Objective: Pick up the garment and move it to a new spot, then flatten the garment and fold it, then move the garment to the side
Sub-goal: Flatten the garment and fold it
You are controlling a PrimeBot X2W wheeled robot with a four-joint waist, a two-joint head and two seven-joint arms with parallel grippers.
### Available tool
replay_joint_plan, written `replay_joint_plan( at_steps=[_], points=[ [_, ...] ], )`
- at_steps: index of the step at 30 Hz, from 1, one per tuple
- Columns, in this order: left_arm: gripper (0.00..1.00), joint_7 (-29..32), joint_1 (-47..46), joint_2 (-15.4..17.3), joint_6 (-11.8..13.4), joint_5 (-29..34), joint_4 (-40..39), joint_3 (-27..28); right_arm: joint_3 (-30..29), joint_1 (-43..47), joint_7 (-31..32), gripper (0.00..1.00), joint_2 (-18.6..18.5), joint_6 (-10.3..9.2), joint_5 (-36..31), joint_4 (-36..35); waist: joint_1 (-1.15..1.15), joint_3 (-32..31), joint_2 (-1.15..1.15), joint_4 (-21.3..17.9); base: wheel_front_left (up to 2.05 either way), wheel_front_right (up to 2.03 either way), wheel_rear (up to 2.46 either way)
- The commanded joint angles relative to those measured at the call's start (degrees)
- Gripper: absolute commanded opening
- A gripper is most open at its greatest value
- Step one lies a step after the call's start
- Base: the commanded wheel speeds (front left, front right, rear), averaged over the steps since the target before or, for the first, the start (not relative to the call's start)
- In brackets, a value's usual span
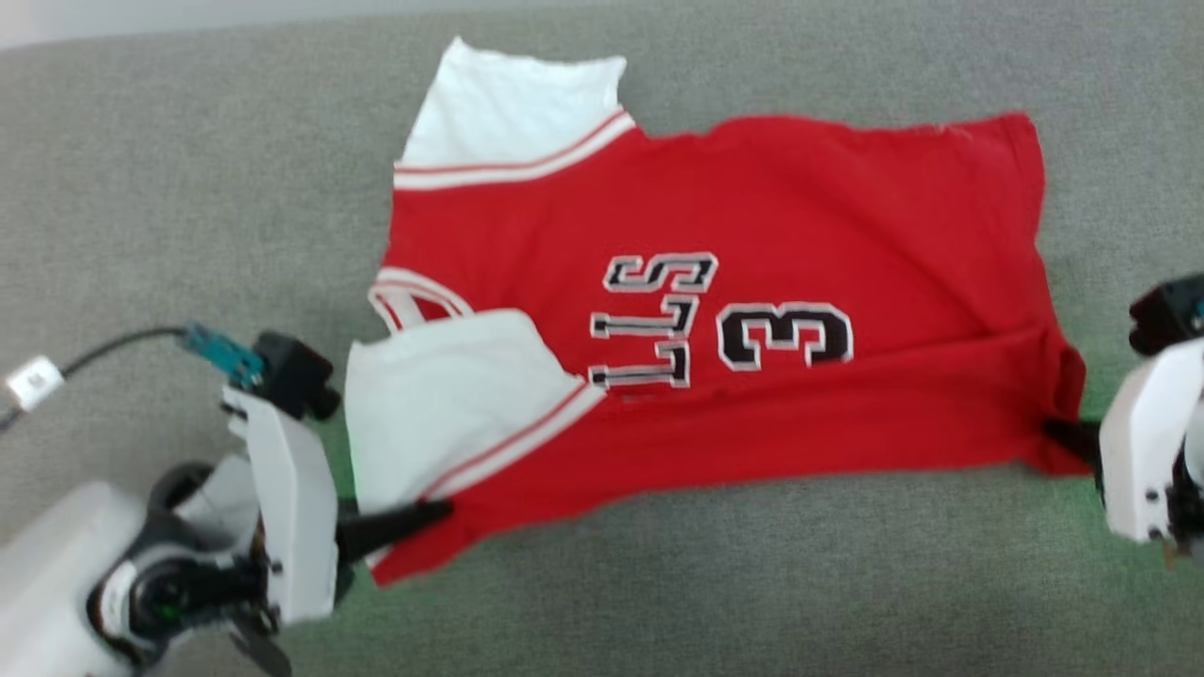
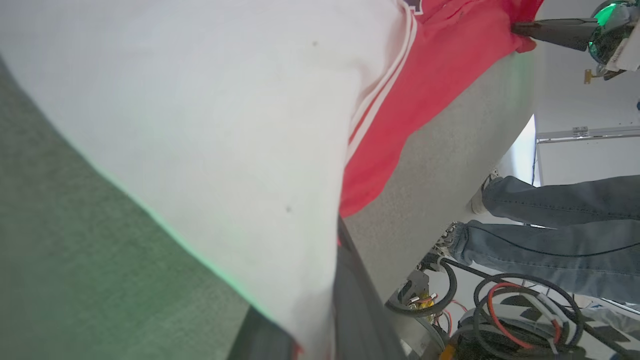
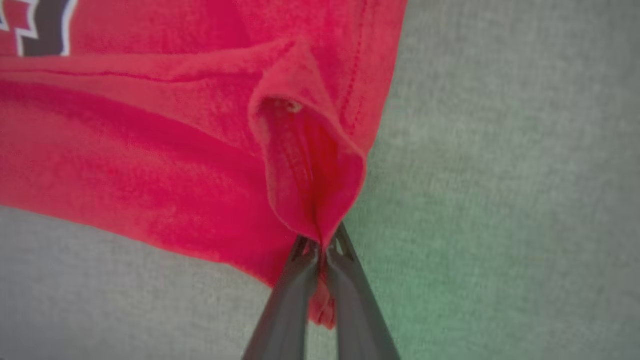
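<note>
My left jaws sit at about eight o'clock in the head view. Their dark fingers (image 1: 395, 525) are drawn narrow on the near edge of the garment (image 1: 752, 235), where the white sleeve (image 1: 442, 404) meets the red body. In the left wrist view the pale cloth drapes over those fingers and runs down between them, so I count them as pinching it.

My right jaws are at about four o'clock in the head view, closed tight. In the right wrist view the two fingers (image 3: 292, 300) meet on a puckered fold of red hem, with a small tag of cloth poking out below them. That is the garment's near corner on my right.

The garment lies spread across the middle of the grey surface (image 1: 141, 188). Its collar is toward nine o'clock and its hem toward three. The near edge is lifted slightly at my two grips, and the rest lies fairly flat. Black lettering edged in white and a number 3 (image 1: 785, 336) mark the chest. The other white sleeve (image 1: 508, 103) sticks out at about eleven o'clock, on the far side.

Past the surface's edge, the left wrist view shows a person's legs (image 2: 560, 235) in jeans at about four o'clock. Coiled cables (image 2: 515, 305) lie below them.
</note>
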Motion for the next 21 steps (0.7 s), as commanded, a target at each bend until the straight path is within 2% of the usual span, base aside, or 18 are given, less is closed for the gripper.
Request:
replay_joint_plan(
  at_steps=[1,8,9,10,11,12,13,17,21],
  points=[
    [0.0,-0.18,1.36,0.49,0.34,-0.28,-1.24,-0.18,0.06,2.41,0.96,0.0,-0.89,-0.12,0.74,-0.39,0.0,-0.42,0.0,0.21,0.0,0.0,0.0],
    [0.0,-1.78,5.42,2.02,2.04,0.13,-7.25,-0.68,-2.7,7.94,2.45,0.0,-1.45,-0.12,0.97,-5.69,0.0,-1.46,0.0,0.37,0.0,0.0,0.0],
    [0.0,-2.49,5.64,2.12,2.5,0.53,-7.34,-0.35,-3.17,8.29,2.07,0.26,-1.15,-0.12,0.59,-6.05,0.0,-1.71,0.0,0.34,0.0,0.0,0.0],
    [0.25,-3.16,5.93,2.13,2.91,0.83,-7.3,-0.12,-3.78,8.56,1.56,0.87,-0.74,-0.12,0.21,-6.38,0.0,-1.93,0.0,0.32,0.0,0.0,0.0],
    [0.42,-3.46,6.2,2.18,2.89,1.09,-7.44,-0.19,-4.48,8.65,0.86,1.0,-0.28,-0.11,0.05,-6.75,0.0,-2.25,0.0,0.31,0.0,0.0,0.0],
    [0.84,-4.07,6.45,2.26,2.99,1.25,-7.59,0.03,-5.17,8.8,0.11,1.0,0.12,-0.12,-0.15,-7.2,0.0,-2.51,0.0,0.32,0.0,0.0,0.0],
    [1.0,-4.51,6.52,2.39,3.14,1.33,-7.84,0.27,-5.96,9.0,-0.62,1.0,0.49,-0.11,-0.33,-7.51,0.0,-2.82,0.0,0.36,0.0,0.0,0.0],
    [1.0,-6.56,7.35,4.62,3.53,1.96,-9.7,2.08,-9.08,10.31,-3.82,1.0,1.4,-0.11,-1.1,-10.41,0.0,-3.9,0.0,0.47,0.0,0.0,0.0],
    [1.0,-8.57,6.42,7.97,5.38,2.64,-11.78,5.4,-11.35,11.26,-8.35,1.0,2.79,-0.12,-2.98,-13.76,0.0,-4.32,0.0,0.21,0.0,0.0,0.0]
  ],
)
